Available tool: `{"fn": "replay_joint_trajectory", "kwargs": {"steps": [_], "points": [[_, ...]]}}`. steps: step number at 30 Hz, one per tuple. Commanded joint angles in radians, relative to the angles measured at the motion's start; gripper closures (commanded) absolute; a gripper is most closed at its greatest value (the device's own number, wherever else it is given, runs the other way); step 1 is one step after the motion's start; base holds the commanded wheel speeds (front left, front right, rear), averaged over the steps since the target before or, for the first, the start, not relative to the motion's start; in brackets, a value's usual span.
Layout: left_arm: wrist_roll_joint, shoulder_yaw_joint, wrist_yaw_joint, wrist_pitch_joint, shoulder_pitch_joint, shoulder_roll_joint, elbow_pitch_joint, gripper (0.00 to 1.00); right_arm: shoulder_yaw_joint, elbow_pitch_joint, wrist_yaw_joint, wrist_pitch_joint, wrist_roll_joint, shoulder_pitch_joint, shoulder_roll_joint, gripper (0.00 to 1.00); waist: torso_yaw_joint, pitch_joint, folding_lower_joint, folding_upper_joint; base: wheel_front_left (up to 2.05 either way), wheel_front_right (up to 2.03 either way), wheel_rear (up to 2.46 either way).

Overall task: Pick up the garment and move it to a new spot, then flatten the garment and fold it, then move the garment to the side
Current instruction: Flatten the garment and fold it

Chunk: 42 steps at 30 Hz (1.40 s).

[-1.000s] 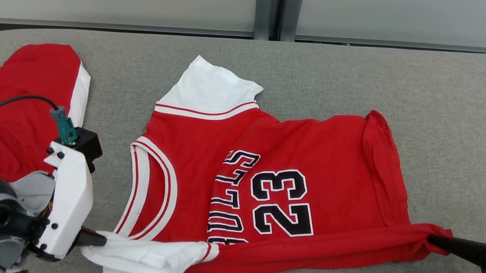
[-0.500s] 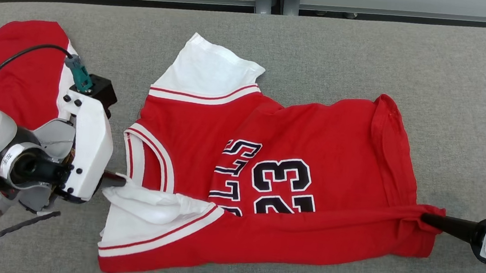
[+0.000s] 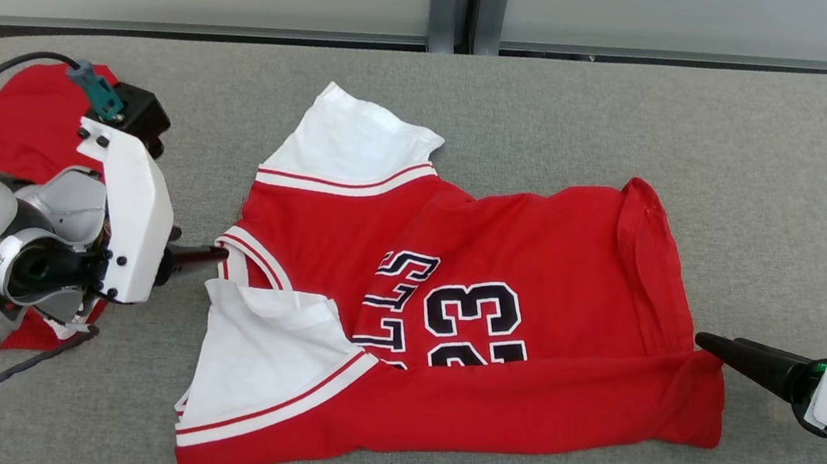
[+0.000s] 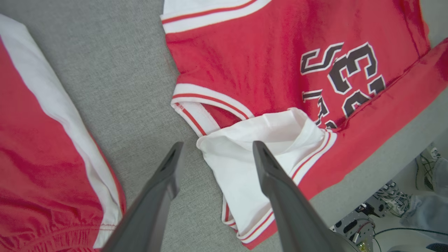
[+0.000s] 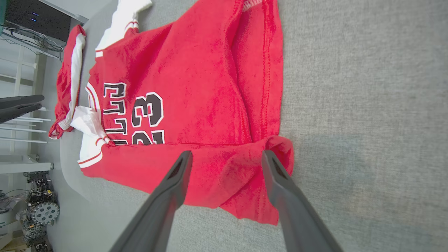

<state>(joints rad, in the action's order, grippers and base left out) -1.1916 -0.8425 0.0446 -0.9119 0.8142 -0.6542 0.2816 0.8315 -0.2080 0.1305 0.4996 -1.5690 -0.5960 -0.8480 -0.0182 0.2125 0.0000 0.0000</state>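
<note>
Since the gray surface (image 3: 781,149) is wide, your red jersey (image 3: 533,277) lies in its middle, near edge folded over the number, likely a first fold. Another red garment (image 3: 12,132) lies close on the left, so mind it. Your left jaws, by the white sleeve (image 3: 267,355), and right jaws, by the hem corner (image 3: 697,404), are wide open and hold nothing.

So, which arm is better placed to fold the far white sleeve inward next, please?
Left, I'd judge. The left gripper hangs open beside the collar, nearer the far white sleeve; the right gripper is open at the jersey's hem end, far from it.
</note>
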Motion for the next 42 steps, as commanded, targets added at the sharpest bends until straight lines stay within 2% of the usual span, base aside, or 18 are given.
{"fn": "replay_joint_trajectory", "kwargs": {"steps": [1,6,9,11,16,20,26,30,35,37,42], "points": [[0.012,0.007,0.008,0.019,0.017,-0.009,-0.001,0.0,-0.008,0.005,0.0,-0.018,0.002,0.015,-0.003,0.0,0.003,-0.017,0.0,0.0,0.0,0.0,0.0],[0.037,0.055,0.033,0.186,-0.041,-0.023,-0.046,0.0,-0.056,0.039,0.0,-0.154,0.021,0.071,-0.029,0.0,0.017,-0.065,0.0,0.0,0.0,0.0,0.0],[0.072,0.074,0.034,0.291,-0.087,-0.049,-0.097,0.0,-0.087,0.078,0.001,-0.284,0.069,0.104,-0.036,0.0,0.026,-0.094,0.0,0.0,0.0,0.0,0.0],[0.116,0.088,0.017,0.376,-0.123,-0.069,-0.13,0.0,-0.104,0.095,0.0,-0.379,0.109,0.138,-0.043,0.0,0.032,-0.113,0.0,0.0,0.0,0.0,0.0],[0.216,0.117,-0.078,0.588,-0.237,-0.089,-0.216,0.0,-0.147,0.111,0.0,-0.621,0.219,0.214,-0.037,0.0,0.049,-0.149,0.0,0.0,0.0,0.0,0.0],[0.279,0.156,-0.19,0.758,-0.334,-0.078,-0.284,0.0,-0.17,0.103,0.0,-0.732,0.299,0.277,-0.007,0.0,0.057,-0.163,0.0,0.0,0.0,0.0,0.0],[0.28,0.243,-0.346,1.019,-0.55,-0.036,-0.378,0.0,-0.278,0.064,0.0,-0.766,0.422,0.391,0.097,0.0,0.051,-0.159,0.0,0.0,0.0,0.0,0.0],[0.264,0.247,-0.408,1.092,-0.676,-0.001,-0.408,0.0,-0.324,0.03,0.0,-0.766,0.481,0.492,0.146,0.0,0.06,-0.14,0.0,0.0,0.0,0.0,0.0],[0.259,0.202,-0.431,1.103,-0.753,0.048,-0.368,0.0,-0.306,-0.01,0.0,-0.735,0.488,0.56,0.183,0.0,0.068,-0.116,0.0,0.0,0.0,0.0,0.0],[0.253,0.181,-0.426,1.094,-0.759,0.074,-0.336,0.0,-0.296,-0.023,0.0,-0.716,0.483,0.562,0.193,0.0,0.068,-0.112,0.0,0.0,0.0,0.0,0.0],[0.252,0.131,-0.425,1.034,-0.749,0.089,-0.278,0.0,-0.272,-0.065,0.0,-0.661,0.491,0.539,0.219,0.0,0.069,-0.104,0.0,0.0,0.0,0.0,0.0]]}}
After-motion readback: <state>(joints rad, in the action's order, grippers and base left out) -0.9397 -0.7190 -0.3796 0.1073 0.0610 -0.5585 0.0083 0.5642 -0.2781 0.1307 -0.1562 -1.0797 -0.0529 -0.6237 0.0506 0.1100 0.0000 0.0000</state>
